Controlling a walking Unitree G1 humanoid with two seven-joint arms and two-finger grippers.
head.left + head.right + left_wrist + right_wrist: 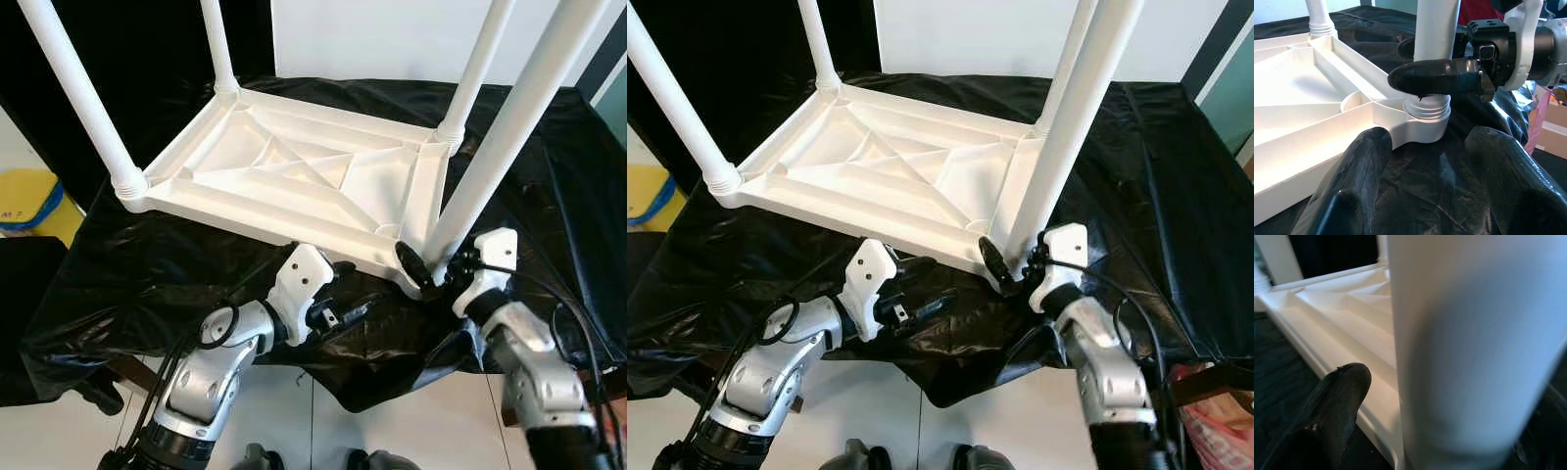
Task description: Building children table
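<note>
The white plastic children's table [294, 176] lies upside down on a black cloth, its legs pointing up. My right gripper [434, 271] is at the base of the near right leg [509, 127], just above the threaded collar [1426, 105]. It is open, with one black finger [1435, 78] on each side of the leg. The right wrist view shows a narrow gap between a finger [1337, 401] and the leg [1469, 347]. My left gripper [353, 292] hovers open and holds nothing by the table's front rim, pointing toward that same corner.
The black cloth [147, 284] hangs over the support's front edge above a white tiled floor. A yellow and blue object [34, 201] sits at the far left. A cardboard box [1555, 129] and a pink bag stand to the right.
</note>
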